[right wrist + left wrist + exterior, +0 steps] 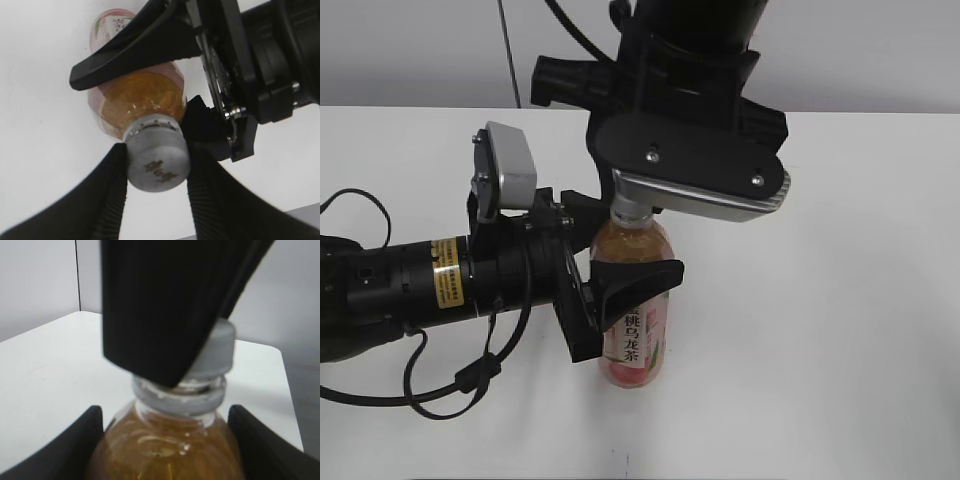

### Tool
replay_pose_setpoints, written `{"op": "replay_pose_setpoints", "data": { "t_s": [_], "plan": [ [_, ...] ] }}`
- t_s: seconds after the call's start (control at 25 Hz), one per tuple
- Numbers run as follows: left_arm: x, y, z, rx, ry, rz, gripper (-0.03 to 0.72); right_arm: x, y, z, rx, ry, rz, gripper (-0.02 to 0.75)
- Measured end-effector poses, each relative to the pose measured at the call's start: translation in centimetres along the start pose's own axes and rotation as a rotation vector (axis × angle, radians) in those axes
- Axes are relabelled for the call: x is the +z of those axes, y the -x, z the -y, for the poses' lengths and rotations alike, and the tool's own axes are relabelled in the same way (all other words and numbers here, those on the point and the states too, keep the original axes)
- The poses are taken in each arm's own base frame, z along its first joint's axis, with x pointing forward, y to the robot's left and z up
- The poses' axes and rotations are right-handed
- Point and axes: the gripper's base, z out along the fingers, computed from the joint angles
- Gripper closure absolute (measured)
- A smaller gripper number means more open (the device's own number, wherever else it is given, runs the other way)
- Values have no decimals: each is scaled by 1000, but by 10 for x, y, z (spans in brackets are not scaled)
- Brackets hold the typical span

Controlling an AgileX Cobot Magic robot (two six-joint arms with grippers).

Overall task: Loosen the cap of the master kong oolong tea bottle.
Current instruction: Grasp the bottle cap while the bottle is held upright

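Note:
The master kong oolong tea bottle (636,345) stands upright on the white table, amber tea inside, pink label with black characters. My left gripper (620,262) reaches in from the left and is shut on the bottle's upper body. In the left wrist view its two black fingers flank the bottle shoulder (165,440). My right gripper (645,205) comes down from above. In the right wrist view its ribbed fingers (156,150) press both sides of the cap (157,165), which shows a dark mark on top. One right finger (155,310) hides most of the cap (217,347) in the left wrist view.
The white table (840,330) stretches out on all sides of the bottle. Black cables (450,390) loop on the table under the left arm. A grey wall stands behind the table's far edge.

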Motion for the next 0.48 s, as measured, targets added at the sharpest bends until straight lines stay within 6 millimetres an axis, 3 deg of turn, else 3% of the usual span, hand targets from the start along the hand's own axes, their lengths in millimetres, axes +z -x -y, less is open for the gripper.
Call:
{"op": "replay_pose_setpoints", "data": {
  "t_s": [0.48],
  "plan": [
    [0,0,0,0,0,1,230,-2,-1,1,-112,-6,-3,458]
  ]
}}
